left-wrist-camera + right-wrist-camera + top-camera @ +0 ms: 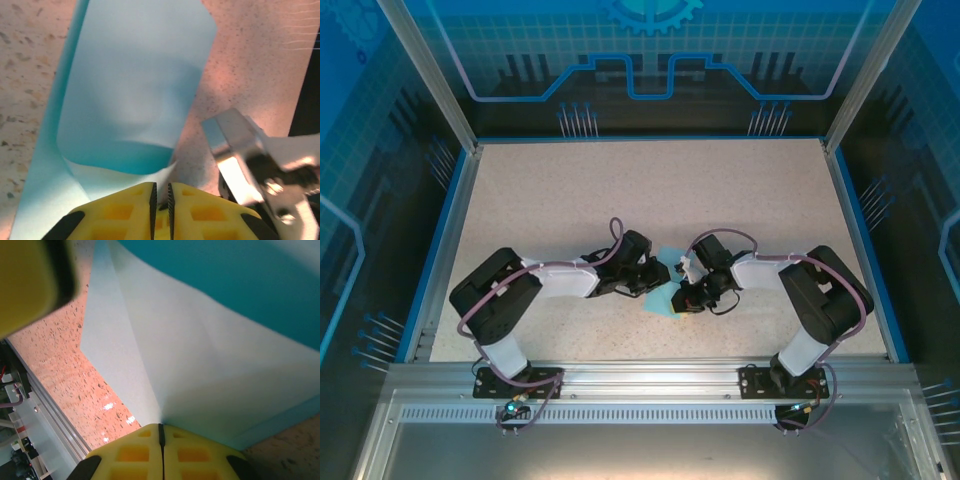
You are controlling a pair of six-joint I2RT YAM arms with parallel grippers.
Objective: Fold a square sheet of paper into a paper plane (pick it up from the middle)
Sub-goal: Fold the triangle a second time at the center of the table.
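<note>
Pinching tight, the right gripper [161, 434] has its yellow fingers [127, 454] pressed flat together with no gap at all, and a crease in the paper [200, 375] runs straight down into that seam, so that side has a firm hold of the sheet. Over on the other side, the left gripper [160, 192] shows its ribbed tips almost together, just a thin dark slit between them, and a curled corner of the paper dips right into that slit, but it is not yet nipped there. Out from the fingers, the light-blue sheet rises in a soft arch: one flap bows up and over with a darker, shaded underside, while the strip along its left edge lies flat on the speckled table [620, 190]. A blurred metal and black part of the right arm sits just beside the sheet in the left wrist view. From above, the two grippers meet nose to nose in the near middle of the table, the paper a small blue patch between and beneath them, and both arms fold inward from their bases.
</note>
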